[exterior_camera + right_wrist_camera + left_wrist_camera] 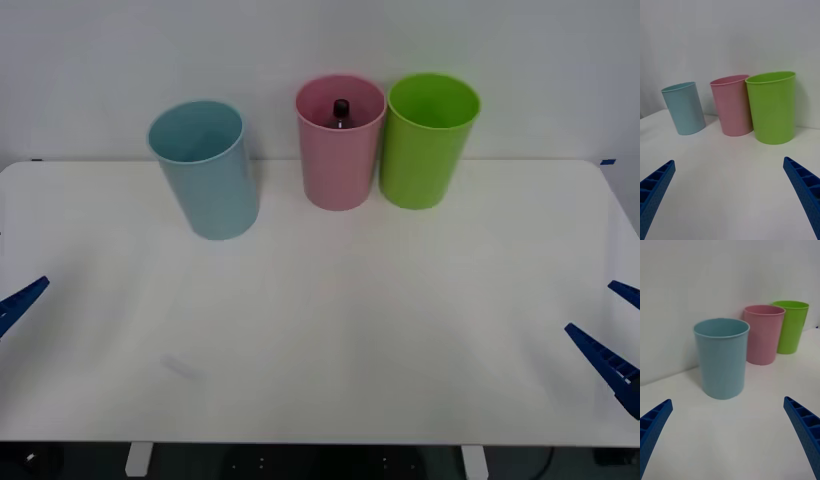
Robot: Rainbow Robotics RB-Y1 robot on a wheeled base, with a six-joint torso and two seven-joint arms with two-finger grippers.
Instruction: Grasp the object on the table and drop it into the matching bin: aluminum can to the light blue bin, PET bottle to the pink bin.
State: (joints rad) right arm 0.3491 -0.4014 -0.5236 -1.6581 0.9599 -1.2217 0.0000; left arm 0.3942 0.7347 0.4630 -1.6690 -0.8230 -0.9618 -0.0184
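A wide, flat white tabletop (320,340) with rounded corners is seen from the front camera, with three tall, round, tapered plastic bins standing along its far edge. The small dark plastic PET bottle (341,112) with a black screw cap is found inside the pink plastic bin (339,150); its cap and a little of its shoulder are seen above the dark interior, close to the bin's far wall. The bottle is upright or nearly so.

The pink bin is placed in the middle of the row. The lime green plastic bin (428,145) is set just beside it on the robot's right, the two walls touching or almost touching. The light blue plastic bin (205,172) is set apart on the robot's left and slightly nearer the robot.

The left tool (730,438) is held well above the tabletop at the near left edge, with its blue ribbed fingers (653,427) spread wide and nothing between them. In its wrist view the light blue bin (721,358) is nearest, with the pink bin (763,334) and the green bin (790,327) behind it.

The right tool (730,198) is held at the near right edge of the tabletop, its blue fingers (805,187) likewise spread wide and gripping nothing. In its wrist view the green bin (773,107) is nearest, the pink bin (733,105) is beside it, and the light blue bin (683,108) stands apart.
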